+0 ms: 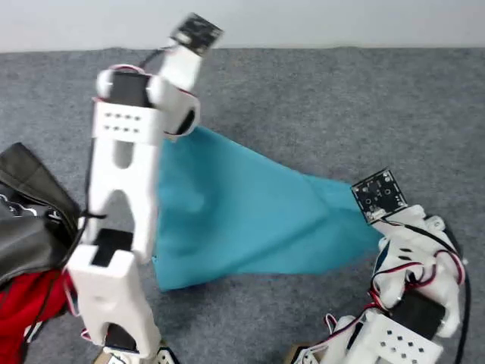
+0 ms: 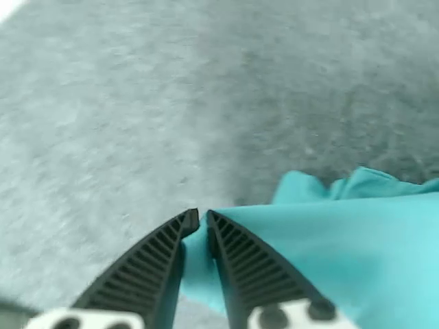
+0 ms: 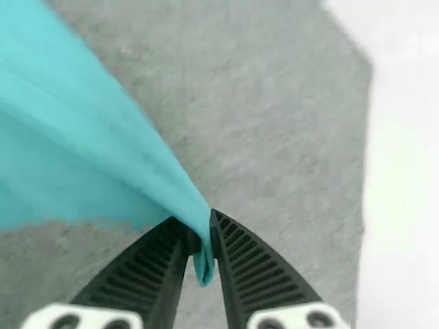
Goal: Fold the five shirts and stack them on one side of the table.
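A teal shirt (image 1: 242, 216) is stretched over the grey carpeted table (image 1: 318, 106) between both arms. My left gripper (image 2: 202, 221) is shut on one corner of the teal shirt (image 2: 329, 240), at the far left of the table under the tall white arm (image 1: 125, 152). My right gripper (image 3: 204, 233) is shut on the opposite end of the teal shirt (image 3: 75, 151), near the right arm (image 1: 409, 250), and the cloth tapers to a point there. The fabric hangs lifted and taut between them.
A black garment (image 1: 26, 212) and a red garment (image 1: 26, 303) lie heaped at the left edge of the table. Bare grey carpet extends behind and to the right of the teal shirt. The white floor (image 3: 405, 137) begins past the table's edge.
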You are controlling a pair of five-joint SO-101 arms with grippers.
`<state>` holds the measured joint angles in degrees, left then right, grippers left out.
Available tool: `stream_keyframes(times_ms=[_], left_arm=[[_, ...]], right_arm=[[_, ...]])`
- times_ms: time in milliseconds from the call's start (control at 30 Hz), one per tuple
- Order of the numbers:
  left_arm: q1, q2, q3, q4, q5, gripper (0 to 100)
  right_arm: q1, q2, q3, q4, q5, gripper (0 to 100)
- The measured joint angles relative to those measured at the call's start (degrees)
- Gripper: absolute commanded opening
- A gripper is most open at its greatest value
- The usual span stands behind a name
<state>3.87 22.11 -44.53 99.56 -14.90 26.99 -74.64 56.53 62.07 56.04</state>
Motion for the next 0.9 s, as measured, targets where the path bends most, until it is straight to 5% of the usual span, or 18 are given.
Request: stream_keyframes(times_ms=[500,700,900], left_arm=[[-1.49,-32.88,15.38,0.09,-0.18,2],[-1.49,-43.43,15.38,-2.55,-0.18,2],[-1.49,-50.2,15.38,-10.73,-0.18,2]], right_arm=[[-6.95,0.0,-14.24,-16.97,0.09,1.0],[-8.35,5.27,-25.67,-16.7,0.09,1.0],[-8.79,20.92,-48.18,-5.45,-2.55,1.0]])
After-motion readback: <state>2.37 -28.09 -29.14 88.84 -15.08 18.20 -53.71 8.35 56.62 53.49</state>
